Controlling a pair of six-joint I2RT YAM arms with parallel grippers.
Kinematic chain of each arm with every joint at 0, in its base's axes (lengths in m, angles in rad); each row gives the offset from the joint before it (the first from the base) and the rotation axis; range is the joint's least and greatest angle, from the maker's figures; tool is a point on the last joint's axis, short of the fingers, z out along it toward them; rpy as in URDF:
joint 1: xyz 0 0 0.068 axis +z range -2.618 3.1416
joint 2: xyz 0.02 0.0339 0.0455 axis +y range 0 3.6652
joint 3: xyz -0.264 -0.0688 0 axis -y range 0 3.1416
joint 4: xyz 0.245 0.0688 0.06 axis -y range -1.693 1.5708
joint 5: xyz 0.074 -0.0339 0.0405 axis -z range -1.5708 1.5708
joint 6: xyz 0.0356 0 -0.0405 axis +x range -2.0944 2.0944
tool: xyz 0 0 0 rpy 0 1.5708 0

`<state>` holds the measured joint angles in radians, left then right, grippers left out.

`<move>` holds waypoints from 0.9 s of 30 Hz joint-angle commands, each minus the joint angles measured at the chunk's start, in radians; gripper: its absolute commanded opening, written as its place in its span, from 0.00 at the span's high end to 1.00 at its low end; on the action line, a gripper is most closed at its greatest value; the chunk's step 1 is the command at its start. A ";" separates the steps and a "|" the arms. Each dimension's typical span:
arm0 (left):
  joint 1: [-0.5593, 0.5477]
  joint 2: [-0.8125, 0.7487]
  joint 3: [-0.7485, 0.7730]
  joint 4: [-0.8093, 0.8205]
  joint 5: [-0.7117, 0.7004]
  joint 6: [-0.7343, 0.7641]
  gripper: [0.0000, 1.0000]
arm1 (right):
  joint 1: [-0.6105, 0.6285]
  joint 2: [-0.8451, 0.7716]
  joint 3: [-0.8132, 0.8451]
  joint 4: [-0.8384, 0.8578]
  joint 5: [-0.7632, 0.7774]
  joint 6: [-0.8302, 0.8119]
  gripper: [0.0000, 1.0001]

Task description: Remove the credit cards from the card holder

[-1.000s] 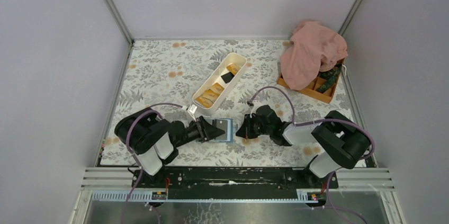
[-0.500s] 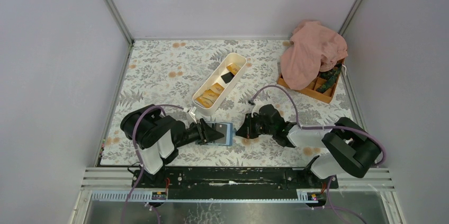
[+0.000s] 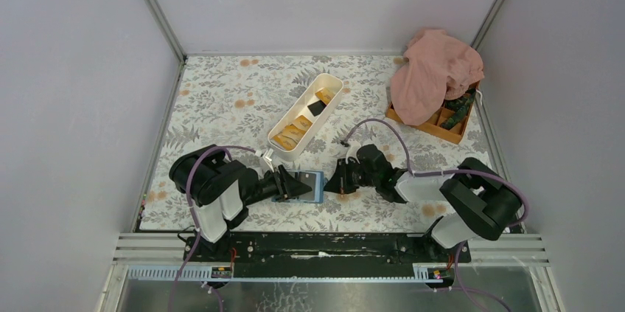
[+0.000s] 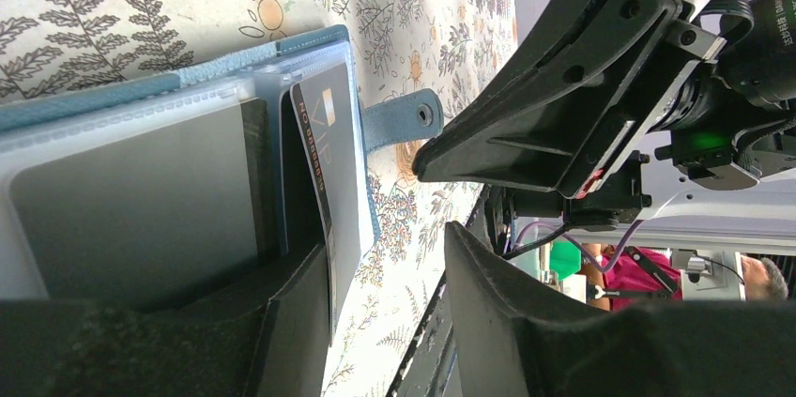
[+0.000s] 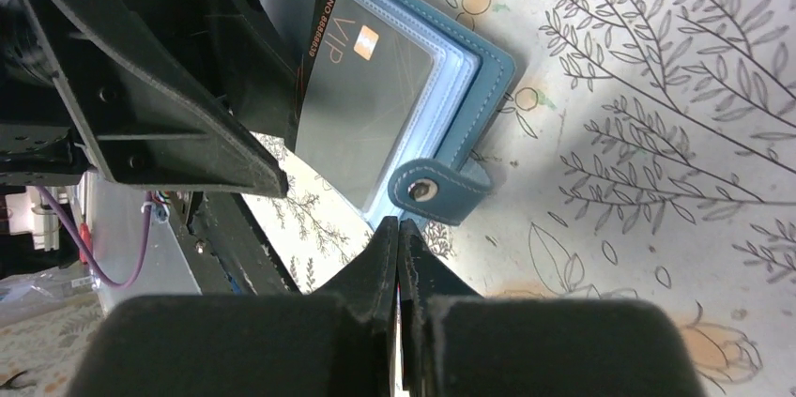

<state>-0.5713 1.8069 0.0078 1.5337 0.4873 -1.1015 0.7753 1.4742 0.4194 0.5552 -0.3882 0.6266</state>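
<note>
The black card (image 4: pixel 330 181) looks thin, stiff and slick — best pinched at its end protruding from the card holder (image 4: pixel 282 44) by the spread left gripper (image 4: pixel 385 261); the right gripper (image 5: pixel 398 239) is pressed together.

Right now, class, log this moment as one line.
left hand: open at card holder | right hand: shut, by strap | black card: in holder

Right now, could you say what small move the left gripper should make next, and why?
Probably close the left gripper on the black card: its edge lies between the open fingers, while the shut right gripper sits by the snap tab of the card holder.
</note>
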 commanded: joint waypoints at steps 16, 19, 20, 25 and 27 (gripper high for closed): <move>0.007 -0.017 -0.016 0.065 0.018 0.000 0.48 | 0.027 0.246 0.103 0.116 0.021 0.029 1.00; 0.008 -0.042 -0.027 0.062 0.019 -0.002 0.48 | 0.026 0.233 0.092 0.061 0.072 0.020 1.00; 0.008 -0.048 -0.030 0.064 0.018 -0.006 0.48 | 0.025 0.228 0.090 0.042 0.090 0.015 1.00; 0.024 -0.062 -0.041 0.064 0.024 -0.003 0.48 | 0.022 0.216 0.119 -0.057 0.137 -0.008 1.00; 0.041 -0.064 -0.049 0.065 0.035 -0.001 0.48 | 0.018 0.217 0.124 -0.063 0.138 -0.009 1.00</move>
<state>-0.5575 1.7668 0.0048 1.5181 0.4915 -1.1088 0.7982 1.6855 0.5293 0.6350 -0.3672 0.6708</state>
